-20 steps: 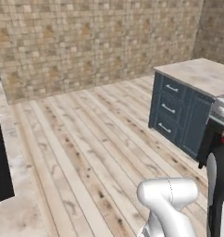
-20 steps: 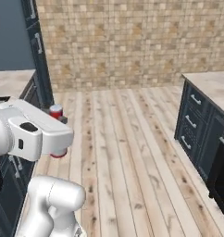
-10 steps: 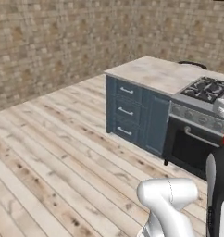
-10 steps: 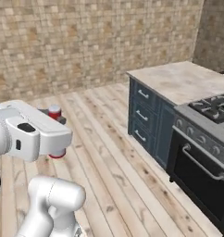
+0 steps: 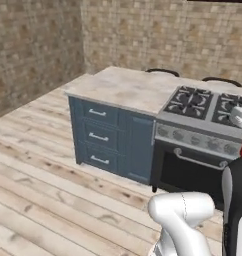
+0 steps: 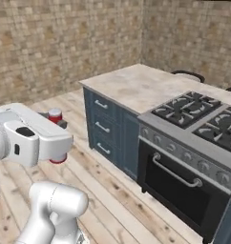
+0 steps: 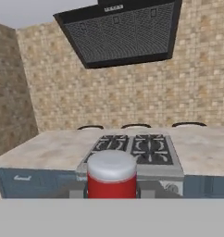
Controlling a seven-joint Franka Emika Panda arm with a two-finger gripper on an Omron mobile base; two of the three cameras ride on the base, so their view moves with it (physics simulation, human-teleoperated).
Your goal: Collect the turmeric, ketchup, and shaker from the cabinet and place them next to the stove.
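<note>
While the arm rises at the lower right of the left base view, the stove [image 5: 208, 107] sits out ahead, set into a pale stone counter [image 5: 123, 87]. Its black burners are partway along the counter, with knobs and an oven door [image 5: 188, 172] below. Blue-grey drawers [image 5: 100, 137] fill the counter's front to the left of the oven. A sliver of red and white shows at the right edge, too little to tell what it is.

Over to the right base view, and there's the gripper [image 6: 55, 136], out past the white forearm at the left of the picture. A red bottle [image 6: 55, 116] with a white cap is pinched in it, its cap poking up above the hand and its red base showing underneath. It hangs over the plank floor [image 6: 112, 190], well apart from the counter [image 6: 136, 86] and the stove [image 6: 198, 114].

Now the hand view: the red bottle [image 7: 112, 176] stands upright, front and centre, the two fingers [image 7: 77, 190] pressed against its sides. Beyond it lie the stove [image 7: 132, 148] and the stone counter [image 7: 53, 150] running off to both sides. A dark hood [image 7: 123, 30] hangs above, against the tan brick wall [image 7: 188, 88].
</note>
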